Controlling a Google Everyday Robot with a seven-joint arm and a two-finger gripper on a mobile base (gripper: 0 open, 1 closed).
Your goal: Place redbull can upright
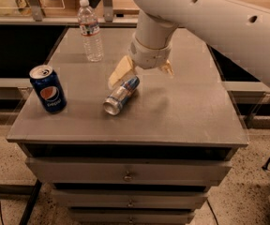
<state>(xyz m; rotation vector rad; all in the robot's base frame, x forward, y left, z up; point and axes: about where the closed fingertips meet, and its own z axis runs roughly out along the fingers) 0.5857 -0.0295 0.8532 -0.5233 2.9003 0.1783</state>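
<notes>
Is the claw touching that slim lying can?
Cannot tell. In the camera view the gripper overlaps the far end of the slim silver and blue metal can; no gap or contact shows.

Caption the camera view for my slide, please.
Open tool poised over the redbull can, which lies on its side on the table.

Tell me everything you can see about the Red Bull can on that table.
The redbull can is a slim silver and blue metal can with silver ends, lying on its side on the grey table, not upright. Its near end faces the front edge; its far end lies right by the open hand, and I cannot tell whether a finger touches it.
</notes>
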